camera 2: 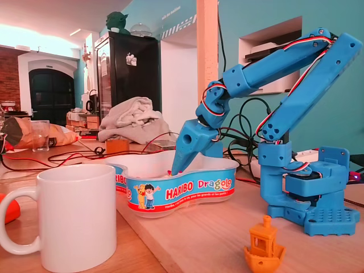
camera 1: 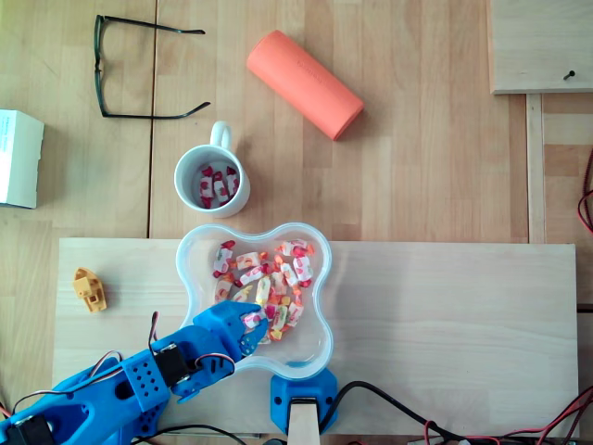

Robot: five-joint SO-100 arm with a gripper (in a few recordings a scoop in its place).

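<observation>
My blue gripper reaches from the lower left into a white flower-shaped Haribo bowl that holds several red-and-white wrapped candies. Its fingers are drawn together at the near-left side of the pile, with one wrapped candy pinched at the tips. In the fixed view the gripper points steeply down inside the bowl, and the rim hides its tips. A white mug with a few candies inside stands just beyond the bowl; in the fixed view the mug is in the left foreground.
The bowl sits on a light wooden board. A small yellow boat lies at the board's left end. An orange cylinder, black glasses and a white box lie farther back. The arm's base and cables line the near edge.
</observation>
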